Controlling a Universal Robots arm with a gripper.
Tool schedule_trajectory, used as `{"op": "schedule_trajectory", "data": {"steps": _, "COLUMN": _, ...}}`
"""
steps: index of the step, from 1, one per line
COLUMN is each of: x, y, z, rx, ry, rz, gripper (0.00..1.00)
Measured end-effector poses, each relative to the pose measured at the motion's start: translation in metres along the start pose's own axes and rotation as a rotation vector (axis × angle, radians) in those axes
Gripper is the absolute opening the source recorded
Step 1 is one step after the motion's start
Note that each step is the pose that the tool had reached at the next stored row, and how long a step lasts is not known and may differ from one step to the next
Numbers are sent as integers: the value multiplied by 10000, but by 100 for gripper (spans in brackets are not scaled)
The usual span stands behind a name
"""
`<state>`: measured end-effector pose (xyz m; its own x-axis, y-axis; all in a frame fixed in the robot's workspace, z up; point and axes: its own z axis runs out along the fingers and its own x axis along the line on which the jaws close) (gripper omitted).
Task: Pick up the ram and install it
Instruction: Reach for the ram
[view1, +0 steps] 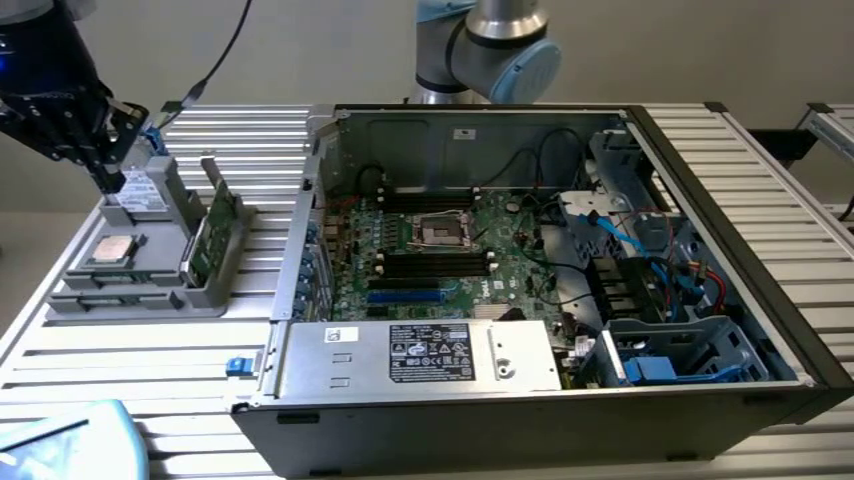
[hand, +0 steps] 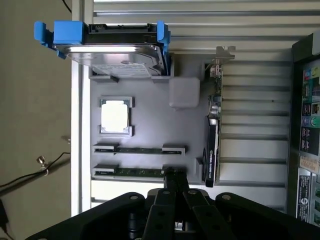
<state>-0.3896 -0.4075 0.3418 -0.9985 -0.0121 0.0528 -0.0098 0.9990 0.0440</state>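
Near the edge of the ribbed aluminium bench (view1: 254, 130), our black end effector (hand: 174, 172) hovers closed, empty, above the thin dark ram stick (hand: 137, 172); approach step, grasping needs it opened.

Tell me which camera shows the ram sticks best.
The wrist view: it looks straight down on both ram sticks lying in the grey tray. The exterior view shows them slantwise, as faint thin strips.

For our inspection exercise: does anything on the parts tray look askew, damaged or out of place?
Nothing stands out. Both ram sticks lie straight in their holders on the gray tray, the processor chip sits square, the green card stands upright in its slot.
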Motion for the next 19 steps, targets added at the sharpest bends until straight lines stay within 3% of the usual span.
{"op": "schedule_trajectory", "data": {"steps": 19, "x": 240, "y": -117, "z": 110, "rx": 17, "ry": 83, "rz": -360, "gripper": 11}}
